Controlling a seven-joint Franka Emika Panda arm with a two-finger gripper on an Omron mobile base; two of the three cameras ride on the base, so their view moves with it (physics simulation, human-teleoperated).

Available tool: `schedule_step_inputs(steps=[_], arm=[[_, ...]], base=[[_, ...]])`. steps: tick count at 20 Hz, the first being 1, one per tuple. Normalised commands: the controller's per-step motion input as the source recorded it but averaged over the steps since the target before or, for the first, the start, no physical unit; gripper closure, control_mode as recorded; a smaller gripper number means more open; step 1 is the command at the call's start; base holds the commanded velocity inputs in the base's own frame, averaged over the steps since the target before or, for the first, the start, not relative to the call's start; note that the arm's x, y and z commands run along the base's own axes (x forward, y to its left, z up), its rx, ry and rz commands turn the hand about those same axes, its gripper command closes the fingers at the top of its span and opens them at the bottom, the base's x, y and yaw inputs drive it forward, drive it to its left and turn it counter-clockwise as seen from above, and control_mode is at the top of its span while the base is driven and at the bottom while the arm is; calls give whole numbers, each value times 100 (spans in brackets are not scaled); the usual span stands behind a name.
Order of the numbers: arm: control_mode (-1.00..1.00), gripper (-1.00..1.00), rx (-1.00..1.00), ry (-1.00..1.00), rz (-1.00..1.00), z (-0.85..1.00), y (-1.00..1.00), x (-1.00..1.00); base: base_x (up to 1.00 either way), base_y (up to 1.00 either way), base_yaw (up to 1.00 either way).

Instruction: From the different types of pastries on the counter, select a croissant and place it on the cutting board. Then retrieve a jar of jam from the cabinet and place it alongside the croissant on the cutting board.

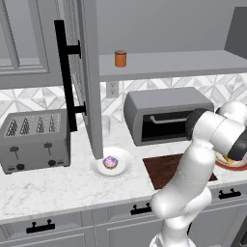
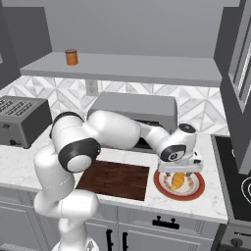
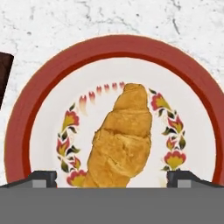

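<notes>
Directly beneath the hand camera lies the small golden-orange crescent croissant, resting in the middle of a round red-rimmed plate painted with a flower wreath. Both dark fingertips of the claw stand far apart, one on each side of the pastry, released and holding nothing. From the right base camera the claw hangs just above the croissant, on the white marble-look bench; the flat dark reddish-brown wooden cutting board lies just beside the plate.

To do this pick well, I would lower straight down so the fingertips straddle the pastry's thick middle, stop short of scraping the plate, and close gently across its narrow width. The croissant looks angled to the jaws, so a slight wrist turn may help. Up on the grey cabinet shelf the small orange jar of jam waits for later.
</notes>
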Motion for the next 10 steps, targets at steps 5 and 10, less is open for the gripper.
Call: schedule_step_inputs(steps=[5,10], arm=[[-100,-100,4,1,0,-36,-5,0],[-100,-100,1,5,0,-45,0,0]], base=[[0,0,0],[0,0,0]])
